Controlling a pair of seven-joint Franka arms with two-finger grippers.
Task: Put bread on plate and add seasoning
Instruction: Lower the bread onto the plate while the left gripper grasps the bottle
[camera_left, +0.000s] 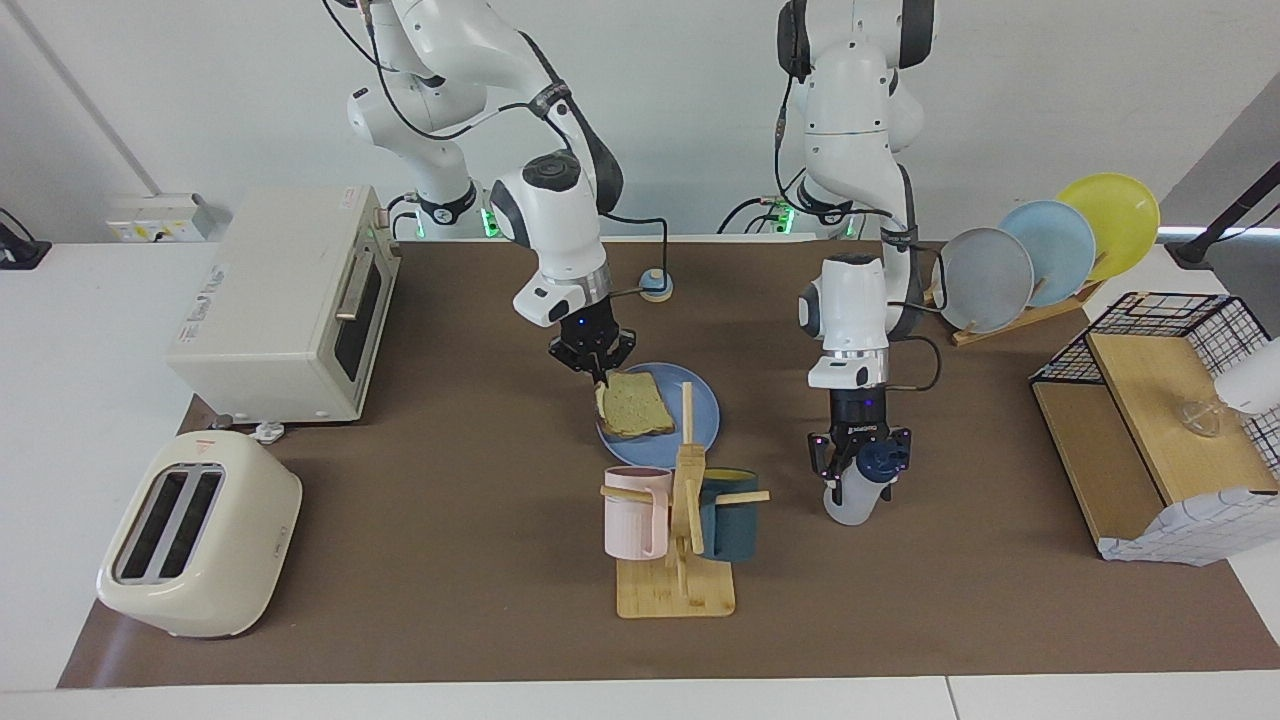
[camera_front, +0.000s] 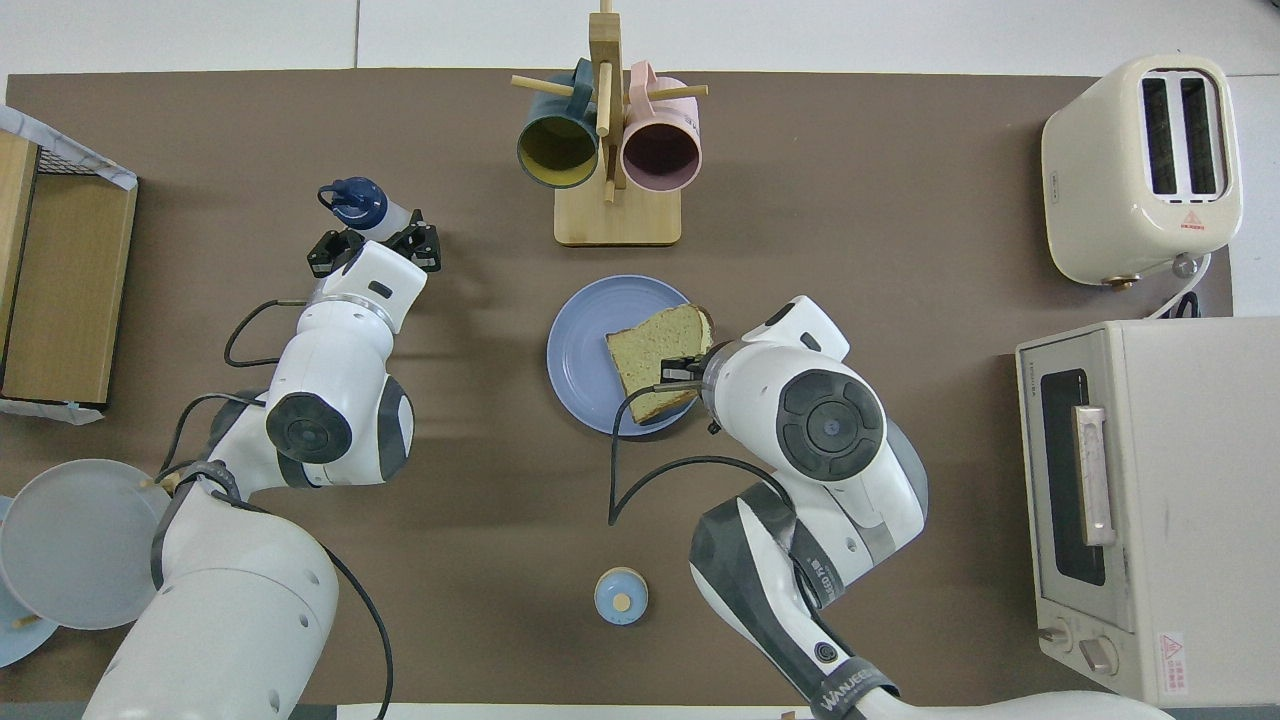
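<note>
Right fingers (camera_left: 601, 374) pinch the bread's (camera_left: 636, 403) edge on the plate (camera_left: 705, 420); left fingers (camera_left: 858, 470) flank the seasoning (camera_left: 856, 489) — grip unclear.

1. The right gripper's (camera_front: 690, 372) fingertips are partly covered by its own wrist in the overhead view.
2. The seasoning (camera_front: 372, 207) body is mostly hidden under the left gripper (camera_front: 372, 245) there.
3. The mug rack's (camera_front: 605, 60) top is cut off by the overhead picture's edge.
4. The rack plates (camera_front: 75, 540) run off the corner at the left arm's end.
</note>
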